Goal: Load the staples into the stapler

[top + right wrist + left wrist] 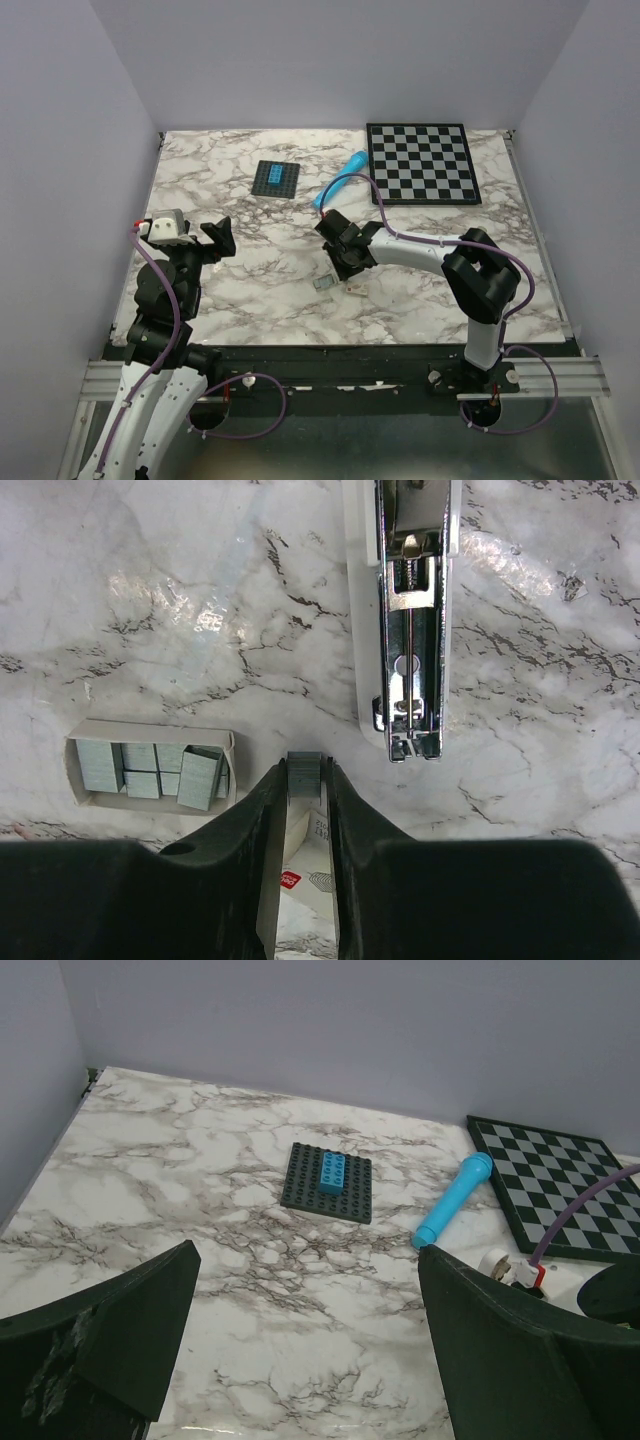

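Staples (305,762) sit pinched between the right gripper's (305,780) fingertips. On the marble table (150,600), the opened stapler (405,610) lies at one o'clock and a staple box (150,770) at nine. Left gripper (308,1290) gapes wide, holding nothing.

A marble table (250,290) bears a chessboard (420,163). Left of it lie a blue cylinder (340,178), then a studded baseplate (276,178); nearer, the stapler (410,630) and a staple box (150,765).
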`<state>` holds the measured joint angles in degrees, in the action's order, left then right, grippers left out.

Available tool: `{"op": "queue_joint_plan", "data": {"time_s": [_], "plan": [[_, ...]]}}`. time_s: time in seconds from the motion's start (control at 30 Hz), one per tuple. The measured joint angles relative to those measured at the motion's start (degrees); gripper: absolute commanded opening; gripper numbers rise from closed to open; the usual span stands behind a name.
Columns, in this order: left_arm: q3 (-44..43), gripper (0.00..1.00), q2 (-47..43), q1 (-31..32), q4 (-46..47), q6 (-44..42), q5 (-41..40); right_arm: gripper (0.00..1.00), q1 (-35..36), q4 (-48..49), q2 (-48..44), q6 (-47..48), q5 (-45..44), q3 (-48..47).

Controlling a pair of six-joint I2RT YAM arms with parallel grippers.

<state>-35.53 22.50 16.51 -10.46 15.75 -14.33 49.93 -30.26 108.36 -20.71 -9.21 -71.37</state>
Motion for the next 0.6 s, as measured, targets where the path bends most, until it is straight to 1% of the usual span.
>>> {"op": "queue_joint_plan", "data": {"time_s": [0.13, 0.37, 0.5, 0.53, 0.6], "plan": [[0.00, 0.99, 0.00, -0.02, 0.00, 0.02, 0.02, 0.27, 0.00, -0.63, 0.00, 0.52, 0.00, -0.15], [0.00, 0.99, 0.02, 0.00, 0.04, 0.48, 0.70, 0.26, 0.00, -0.68, -0.42, 1.46, 0.09, 0.04], [0.00, 0.99, 0.42, 0.00, 0.15, 1.70, 2.51, 0.25, 0.00, 0.24, -2.49, 2.40, 0.52, 1.53], [0.00, 0.99, 0.55, 0.00, 0.17, 1.97, 2.99, 0.24, 0.00, 0.72, -3.34, 2.73, 0.66, 2.03], [0.24, 0.99, 0.85, 0.00, 0.68, 3.08, 4.48, 0.23, 0.00, 1.95, -5.33, 3.19, 0.76, 3.13]]}}
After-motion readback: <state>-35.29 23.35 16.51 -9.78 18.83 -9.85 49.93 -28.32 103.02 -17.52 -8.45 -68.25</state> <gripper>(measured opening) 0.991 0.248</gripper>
